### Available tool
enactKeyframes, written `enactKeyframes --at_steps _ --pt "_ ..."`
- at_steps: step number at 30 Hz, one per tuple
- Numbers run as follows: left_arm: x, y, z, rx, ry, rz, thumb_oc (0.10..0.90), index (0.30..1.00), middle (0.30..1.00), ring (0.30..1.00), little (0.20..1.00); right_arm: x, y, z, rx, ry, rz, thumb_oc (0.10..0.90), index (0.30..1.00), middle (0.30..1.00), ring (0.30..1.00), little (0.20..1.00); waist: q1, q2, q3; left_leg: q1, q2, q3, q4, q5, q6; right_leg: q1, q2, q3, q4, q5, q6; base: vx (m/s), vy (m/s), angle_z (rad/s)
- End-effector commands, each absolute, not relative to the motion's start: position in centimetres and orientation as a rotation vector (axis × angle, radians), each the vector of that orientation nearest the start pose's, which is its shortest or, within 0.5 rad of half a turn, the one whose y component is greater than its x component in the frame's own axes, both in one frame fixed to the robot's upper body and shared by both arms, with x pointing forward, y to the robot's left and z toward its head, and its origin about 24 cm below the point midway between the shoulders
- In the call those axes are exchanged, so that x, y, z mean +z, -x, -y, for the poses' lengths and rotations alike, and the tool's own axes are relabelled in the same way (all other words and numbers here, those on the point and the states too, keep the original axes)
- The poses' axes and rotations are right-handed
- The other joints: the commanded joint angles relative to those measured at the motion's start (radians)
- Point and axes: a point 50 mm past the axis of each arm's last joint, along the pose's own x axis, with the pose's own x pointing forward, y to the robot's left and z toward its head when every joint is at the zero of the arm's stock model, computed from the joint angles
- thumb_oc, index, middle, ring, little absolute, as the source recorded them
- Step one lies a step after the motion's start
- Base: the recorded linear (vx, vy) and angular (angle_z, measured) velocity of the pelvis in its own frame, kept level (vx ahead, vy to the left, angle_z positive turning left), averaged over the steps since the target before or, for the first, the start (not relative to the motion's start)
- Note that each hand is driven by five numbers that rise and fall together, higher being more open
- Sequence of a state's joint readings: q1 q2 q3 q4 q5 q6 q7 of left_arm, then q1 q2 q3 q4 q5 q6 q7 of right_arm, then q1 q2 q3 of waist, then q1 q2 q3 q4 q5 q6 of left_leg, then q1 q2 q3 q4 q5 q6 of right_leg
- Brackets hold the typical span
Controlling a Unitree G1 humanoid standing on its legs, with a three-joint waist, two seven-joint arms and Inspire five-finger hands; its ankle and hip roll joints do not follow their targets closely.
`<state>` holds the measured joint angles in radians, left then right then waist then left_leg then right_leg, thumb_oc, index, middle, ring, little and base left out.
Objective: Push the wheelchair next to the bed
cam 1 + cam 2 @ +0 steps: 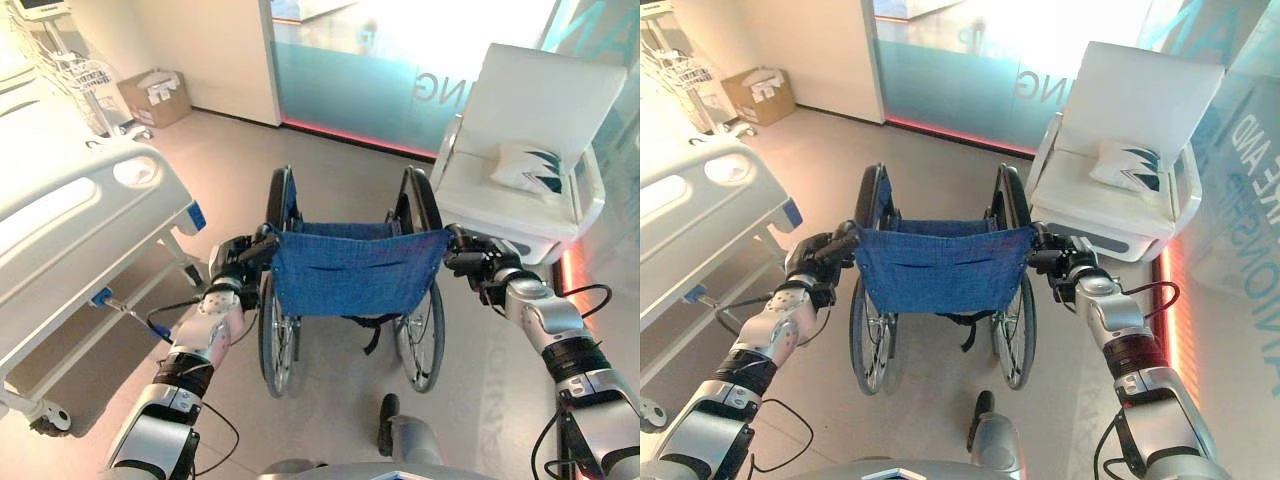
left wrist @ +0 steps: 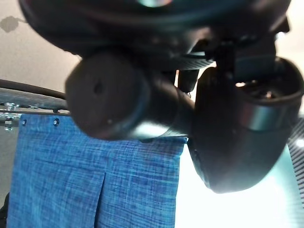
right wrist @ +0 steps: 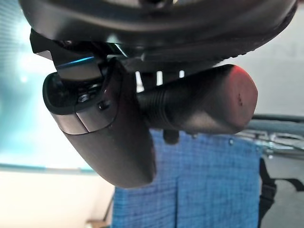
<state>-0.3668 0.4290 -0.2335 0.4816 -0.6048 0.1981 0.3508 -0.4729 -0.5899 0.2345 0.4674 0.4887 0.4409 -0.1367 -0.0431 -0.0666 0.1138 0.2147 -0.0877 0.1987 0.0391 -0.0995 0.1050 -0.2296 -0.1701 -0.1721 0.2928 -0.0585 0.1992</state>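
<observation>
Here, both hands (image 1: 232,268) (image 1: 472,262) round wheelchair (image 1: 350,270) handles.

A blue woven fabric with a fine crosshatch is seen on the back of the wheelchair (image 1: 355,268); its frame and armrests are black, its wheel rims silver. Black push grips are closed upon by the dark left robot hand (image 1: 232,268) and the dark right robot hand (image 1: 478,262). The bed (image 1: 70,215) is white with a blue corner piece. The armchair (image 1: 535,140) is white, and a white cushion (image 1: 530,166) patterned with dark teal streaks lies on it. The box (image 1: 155,97) is brown cardboard. The floor (image 1: 330,160) is beige, edged by a red glowing strip beneath teal frosted glass (image 1: 350,90).
</observation>
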Motion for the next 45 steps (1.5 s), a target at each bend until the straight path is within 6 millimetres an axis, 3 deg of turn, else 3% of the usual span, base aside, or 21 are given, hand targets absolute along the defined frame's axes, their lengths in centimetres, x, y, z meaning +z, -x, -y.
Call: enactKeyframes --at_steps 1,3,4,5,6,7,8,10,13,14,19,21,23,28,34,35,36,37,39,42,45 --pt "1.1 -31.1 -11.8 -0.008 0.173 -0.422 0.400 0.300 0.300 0.300 0.300 10.3 -35.2 16.5 0.286 0.100 -0.237 0.400 0.300 0.300 0.300 0.300 -0.026 0.016 0.027 0.045 -0.031 -0.170 0.139 -0.148 -0.032 0.047 0.058 -0.012 -0.147 0.221 -0.076 0.27 -0.258 0.26" --pt "1.0 -31.0 -12.2 0.016 0.186 -0.428 0.400 0.300 0.300 0.300 0.300 10.1 -35.1 16.2 0.299 0.104 -0.246 0.400 0.300 0.300 0.300 0.300 -0.026 0.025 0.015 0.054 -0.009 -0.173 0.179 -0.104 -0.061 0.064 0.071 -0.028 -0.141 0.190 -0.100 0.27 -0.295 0.24" --pt "1.0 -30.9 -12.6 0.037 0.199 -0.430 0.400 0.300 0.300 0.300 0.300 9.9 -35.0 15.9 0.313 0.116 -0.252 0.400 0.300 0.300 0.300 0.300 -0.027 0.031 0.005 0.046 0.015 -0.164 0.272 -0.017 -0.097 0.088 0.089 -0.042 -0.146 0.160 -0.131 0.21 -0.268 0.17" --pt "1.0 -30.9 -12.7 0.040 0.202 -0.430 0.400 0.300 0.300 0.300 0.300 9.9 -34.9 15.9 0.315 0.118 -0.252 0.400 0.300 0.300 0.300 0.300 -0.027 0.031 0.004 0.037 0.021 -0.156 0.307 0.011 -0.108 0.099 0.091 -0.049 -0.150 0.153 -0.139 0.18 -0.281 0.03" --pt "1.0 -30.8 -12.9 0.050 0.208 -0.426 0.400 0.300 0.300 0.300 0.300 9.7 -34.8 15.8 0.323 0.127 -0.253 0.400 0.300 0.300 0.300 0.300 -0.021 0.027 0.007 -0.004 0.031 -0.134 0.409 0.075 -0.135 0.134 0.089 -0.066 -0.161 0.137 -0.157 0.17 -0.285 -0.07" --pt "1.1 -30.7 -13.2 0.060 0.222 -0.421 0.400 0.300 0.300 0.300 0.300 9.6 -34.7 15.9 0.326 0.138 -0.249 0.400 0.300 0.300 0.300 0.300 -0.005 0.016 0.022 -0.105 0.053 -0.096 0.601 0.120 -0.159 0.188 0.081 -0.084 -0.172 0.112 -0.182 0.16 -0.284 -0.09" --pt "1.1 -30.7 -13.3 0.061 0.222 -0.420 0.400 0.300 0.300 0.300 0.300 9.6 -34.6 15.9 0.325 0.139 -0.248 0.400 0.300 0.300 0.300 0.300 -0.003 0.009 0.023 -0.131 0.054 -0.088 0.630 0.130 -0.162 0.196 0.075 -0.088 -0.175 0.110 -0.185 0.16 -0.263 -0.06" --pt "1.2 -30.6 -13.8 0.065 0.223 -0.412 0.400 0.300 0.300 0.300 0.300 9.5 -34.5 16.0 0.313 0.140 -0.240 0.400 0.300 0.300 0.300 0.300 0.025 0.006 0.056 -0.263 0.110 -0.040 0.705 0.113 -0.161 0.260 0.070 -0.105 -0.175 0.078 -0.199 0.18 -0.174 -0.14" --pt "1.2 -30.5 -14.1 0.067 0.227 -0.407 0.400 0.300 0.300 0.300 0.300 9.5 -34.6 15.6 0.306 0.141 -0.237 0.400 0.300 0.300 0.300 0.300 0.044 0.009 0.076 -0.288 0.114 -0.032 0.643 0.103 -0.149 0.291 0.072 -0.101 -0.172 0.061 -0.194 0.21 -0.054 -0.18" --pt "1.3 -30.6 -14.3 0.068 0.233 -0.404 0.400 0.300 0.300 0.300 0.300 9.7 -34.8 15.1 0.302 0.148 -0.235 0.400 0.300 0.300 0.300 0.300 0.053 0.012 0.084 -0.291 0.115 -0.021 0.539 0.120 -0.145 0.307 0.081 -0.095 -0.169 0.048 -0.190 0.34 0.037 -0.13" --pt "1.1 -30.6 -14.4 0.053 0.244 -0.404 0.400 0.300 0.300 0.300 0.300 9.8 -35.0 14.6 0.273 0.148 -0.244 0.400 0.300 0.300 0.300 0.300 0.092 0.049 0.100 -0.358 0.111 0.017 0.198 0.243 -0.168 0.375 0.155 -0.064 -0.172 0.011 -0.196 0.31 0.058 0.19" --pt "0.9 -30.4 -14.5 0.047 0.241 -0.411 0.400 0.300 0.300 0.300 0.300 9.3 -34.8 15.2 0.263 0.146 -0.255 0.400 0.300 0.300 0.300 0.300 0.120 0.058 0.090 -0.407 0.108 0.045 0.045 0.323 -0.181 0.447 0.197 -0.041 -0.212 -0.009 -0.201 0.47 0.070 -0.06" --pt "0.8 -30.3 -14.6 0.046 0.239 -0.415 0.400 0.300 0.300 0.300 0.300 9.0 -34.7 15.7 0.259 0.150 -0.260 0.400 0.300 0.300 0.300 0.300 0.132 0.057 0.082 -0.425 0.111 0.062 0.010 0.351 -0.185 0.482 0.212 -0.028 -0.227 -0.029 -0.209 0.40 0.079 -0.29" --pt "0.4 -30.2 -15.4 0.070 0.230 -0.438 0.400 0.300 0.300 0.300 0.300 8.1 -34.5 16.0 0.265 0.135 -0.277 0.400 0.300 0.300 0.300 0.300 0.148 0.022 0.051 -0.403 0.075 0.089 0.048 0.232 -0.132 0.534 0.169 -0.049 -0.218 -0.097 -0.189 0.29 0.103 -0.30" --pt "0.8 -30.8 -15.3 0.065 0.226 -0.434 0.400 0.300 0.300 0.300 0.300 7.7 -34.5 16.5 0.249 0.104 -0.260 0.400 0.300 0.300 0.300 0.300 0.194 -0.015 0.037 -0.399 0.024 0.059 0.139 0.119 -0.054 0.543 0.095 -0.096 -0.115 -0.110 -0.136 0.23 0.104 -0.15" --pt "0.8 -30.8 -15.3 0.066 0.227 -0.433 0.400 0.300 0.300 0.300 0.300 7.7 -34.5 16.5 0.249 0.104 -0.259 0.400 0.300 0.300 0.300 0.300 0.195 -0.016 0.037 -0.399 0.022 0.058 0.140 0.117 -0.053 0.542 0.093 -0.097 -0.110 -0.109 -0.134 0.24 0.179 -0.23" --pt "0.9 -30.9 -15.1 0.068 0.230 -0.427 0.400 0.300 0.300 0.300 0.300 7.7 -34.4 16.5 0.246 0.092 -0.250 0.400 0.300 0.300 0.300 0.300 0.206 -0.014 0.032 -0.387 0.013 0.046 0.128 0.127 -0.025 0.506 0.059 -0.115 -0.004 -0.008 -0.099 0.12 0.138 -0.19" --pt "0.8 -30.8 -15.0 0.067 0.230 -0.427 0.400 0.300 0.300 0.300 0.300 7.7 -34.4 16.5 0.246 0.090 -0.249 0.400 0.300 0.300 0.300 0.300 0.206 -0.013 0.032 -0.383 0.011 0.042 0.126 0.125 -0.021 0.498 0.050 -0.114 0.025 0.009 -0.094 0.24 0.240 -0.17" --pt "0.7 -30.7 -14.7 0.063 0.228 -0.425 0.400 0.300 0.300 0.300 0.300 7.5 -34.2 16.7 0.243 0.079 -0.241 0.400 0.300 0.300 0.300 0.300 0.201 0.005 0.032 -0.339 -0.003 -0.004 0.112 0.106 0.001 0.427 0.012 -0.100 0.232 0.097 -0.079 0.28 0.221 -0.02" --pt "0.4 -30.5 -14.5 0.062 0.222 -0.434 0.400 0.300 0.300 0.300 0.300 7.8 -34.4 16.8 0.227 0.066 -0.242 0.400 0.300 0.300 0.300 0.300 0.189 0.024 0.035 -0.276 -0.008 -0.045 0.094 0.085 0.013 0.339 -0.007 -0.091 0.356 0.121 -0.085 0.23 0.101 0.22" --pt "0.2 -30.5 -14.6 0.064 0.215 -0.437 0.400 0.300 0.300 0.300 0.300 8.7 -35.2 16.7 0.215 0.057 -0.238 0.400 0.300 0.300 0.300 0.300 0.179 0.033 0.046 -0.221 -0.006 -0.079 0.080 0.073 0.008 0.265 -0.007 -0.110 0.227 0.074 -0.105 0.27 -0.045 0.26"
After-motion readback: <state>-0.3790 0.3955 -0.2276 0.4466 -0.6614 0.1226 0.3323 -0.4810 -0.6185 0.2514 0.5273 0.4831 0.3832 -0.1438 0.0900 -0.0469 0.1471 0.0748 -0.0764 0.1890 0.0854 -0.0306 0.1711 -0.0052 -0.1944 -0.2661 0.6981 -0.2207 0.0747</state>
